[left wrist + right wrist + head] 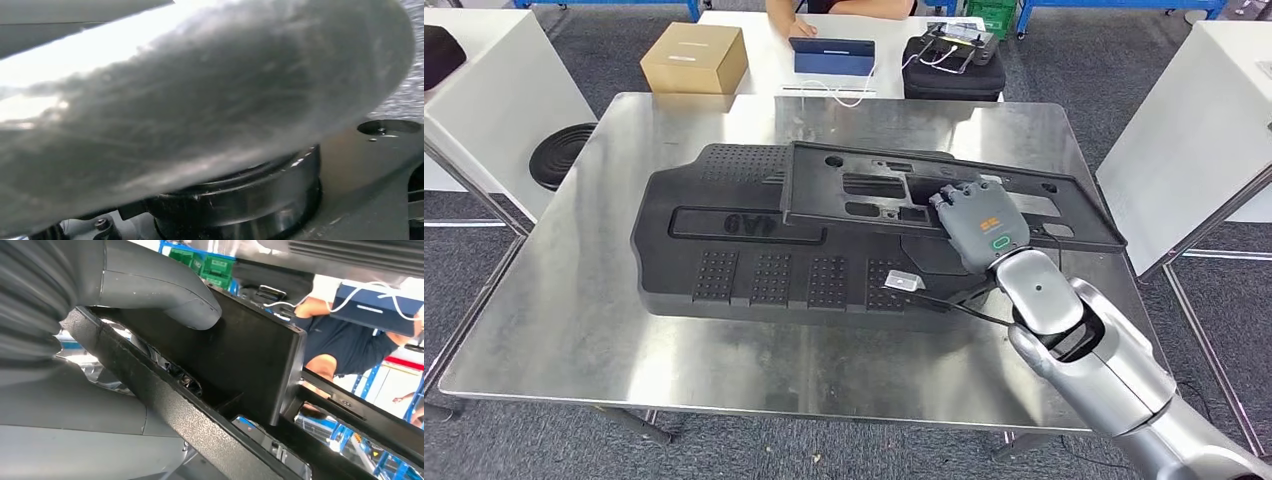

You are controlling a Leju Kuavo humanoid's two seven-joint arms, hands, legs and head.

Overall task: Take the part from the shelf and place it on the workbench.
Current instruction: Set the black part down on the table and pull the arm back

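- The fingers [964,192] of the right hand [977,222] are clamped on the near edge of a flat black frame part [894,190]; in the right wrist view the thick grey thumb [165,285] presses on one face of the part [235,355], with the rest of the hand on the other side of its edge.
- The frame part lies tilted across the far right portion of a large black moulded panel [754,250], its right end reaching past that panel's edge, above the metal table [574,310].
- The large panel lies flat on the table and carries raised characters and patches of small studs; a small pale metal bracket fixed to the right wrist hangs over its near right area, beside a thin black cable [964,308] running toward the silver right arm [1104,370].
- The left wrist view is a blur of grey surface close to the lens, and I cannot tell how the left hand's fingers stand.
- Beyond the table stands a white desk [769,60] with a brown cardboard box [694,57], a blue tablet [832,57] with a white cord, and a black case [952,65].
- A person [839,10] sits at the far side of that desk.
- A black ribbed disc [559,155] lies to the left.
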